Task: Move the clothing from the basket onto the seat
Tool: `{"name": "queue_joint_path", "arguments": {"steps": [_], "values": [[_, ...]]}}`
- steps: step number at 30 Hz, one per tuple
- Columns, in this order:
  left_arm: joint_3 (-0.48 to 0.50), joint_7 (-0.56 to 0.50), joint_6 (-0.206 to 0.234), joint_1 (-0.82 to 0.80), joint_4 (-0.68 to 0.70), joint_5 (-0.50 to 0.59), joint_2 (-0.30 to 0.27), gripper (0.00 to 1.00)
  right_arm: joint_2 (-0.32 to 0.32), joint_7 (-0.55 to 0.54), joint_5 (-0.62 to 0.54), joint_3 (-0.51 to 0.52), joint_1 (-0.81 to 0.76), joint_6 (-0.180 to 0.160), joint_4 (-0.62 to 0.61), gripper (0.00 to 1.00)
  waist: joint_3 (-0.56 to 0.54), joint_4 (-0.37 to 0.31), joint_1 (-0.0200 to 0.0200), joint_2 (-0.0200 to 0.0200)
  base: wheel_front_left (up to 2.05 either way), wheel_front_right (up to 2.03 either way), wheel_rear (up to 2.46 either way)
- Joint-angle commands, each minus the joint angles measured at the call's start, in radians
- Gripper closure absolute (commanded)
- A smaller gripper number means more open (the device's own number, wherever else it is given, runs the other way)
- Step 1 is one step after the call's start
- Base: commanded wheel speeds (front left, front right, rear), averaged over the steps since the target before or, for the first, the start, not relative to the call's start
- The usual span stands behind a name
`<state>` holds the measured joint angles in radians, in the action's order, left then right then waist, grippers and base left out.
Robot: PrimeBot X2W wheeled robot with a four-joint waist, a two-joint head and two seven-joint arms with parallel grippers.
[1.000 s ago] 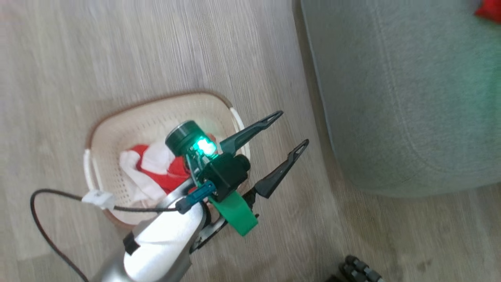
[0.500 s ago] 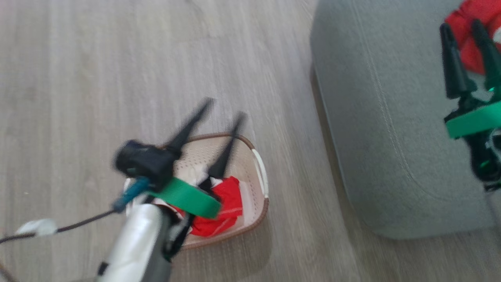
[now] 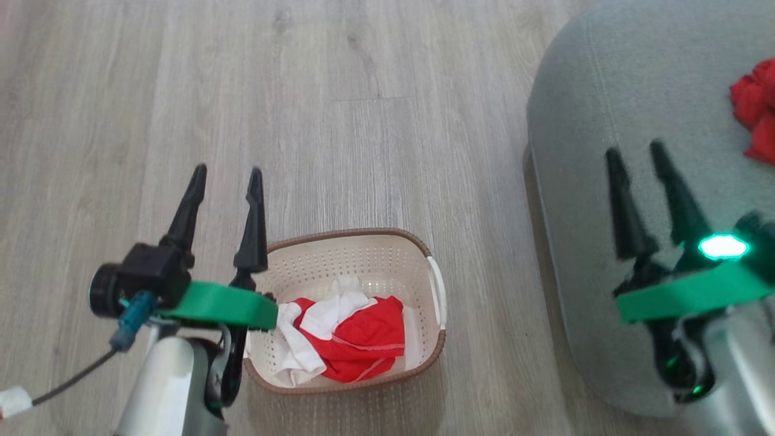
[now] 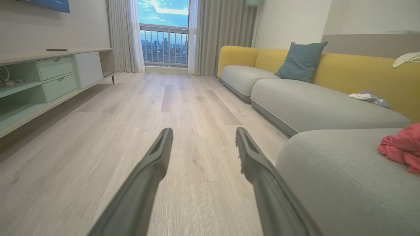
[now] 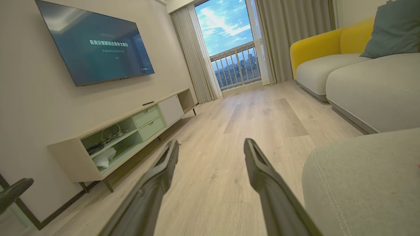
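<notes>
Left pincer and right pincer spread, empty. Risks snagging basket wall, dropping clothing short of seat.

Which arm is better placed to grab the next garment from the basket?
Left, probably. The left gripper is open beside the basket, where the clothing lies; the right gripper hangs over the seat.

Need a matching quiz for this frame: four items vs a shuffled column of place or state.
1. basket
2. lone red garment
3. left end effector
4. right end effector

A. lying on the seat
B. open, against the seat in the head view
C. on the floor, red and white clothing inside
D. open, against floor left of the basket

Pairs: 1-C, 2-A, 3-D, 4-B
</notes>
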<state>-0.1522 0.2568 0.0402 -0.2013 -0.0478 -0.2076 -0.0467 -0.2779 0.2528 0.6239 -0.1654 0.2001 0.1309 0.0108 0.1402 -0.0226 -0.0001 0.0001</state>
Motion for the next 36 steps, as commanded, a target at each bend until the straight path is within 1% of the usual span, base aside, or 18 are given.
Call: {"name": "queue_joint_path", "arguments": {"steps": [1, 6, 8, 13, 22, 36], "values": [[0.039, 0.005, 0.006, -0.01, 0.022, 0.015, -0.004, 0.0, 0.017, 0.009, -0.035, 0.001, -0.018, 0.0, -0.021, 0.0, -0.003, 0.009, 0.0001, -0.0001, 0.0, 0.0, 0.0], [0.039, 0.005, 0.012, 0.022, -0.016, 0.037, -0.004, 0.0, 0.1, 0.009, -0.13, 0.024, -0.075, 0.0, 0.019, 0.0, -0.008, 0.017, 0.0001, -0.0001, 0.0, 0.0, 0.0], [0.033, 0.005, 0.016, 0.032, -0.031, 0.045, -0.004, 0.0, 0.131, 0.009, -0.149, 0.038, -0.093, 0.0, 0.035, 0.0, -0.011, 0.018, 0.0001, -0.0001, 0.0, 0.0, 0.0], [0.011, 0.005, 0.03, 0.052, -0.067, 0.047, -0.004, 0.0, 0.175, 0.009, -0.185, 0.072, -0.121, 0.0, 0.07, 0.0, -0.014, 0.021, 0.0001, -0.0001, 0.0, 0.0, 0.0], [-0.009, 0.005, 0.039, 0.057, -0.095, 0.038, -0.004, 0.0, 0.198, 0.009, -0.2, 0.098, -0.119, 0.0, 0.086, 0.0, -0.012, 0.023, 0.0001, -0.0001, 0.0, 0.0, 0.0], [-0.013, 0.005, 0.039, 0.058, -0.104, 0.033, -0.004, 0.0, 0.201, 0.009, -0.218, 0.118, -0.114, 0.0, 0.087, 0.0, -0.024, 0.017, 0.0001, -0.0001, 0.0, 0.0, 0.0]]}}
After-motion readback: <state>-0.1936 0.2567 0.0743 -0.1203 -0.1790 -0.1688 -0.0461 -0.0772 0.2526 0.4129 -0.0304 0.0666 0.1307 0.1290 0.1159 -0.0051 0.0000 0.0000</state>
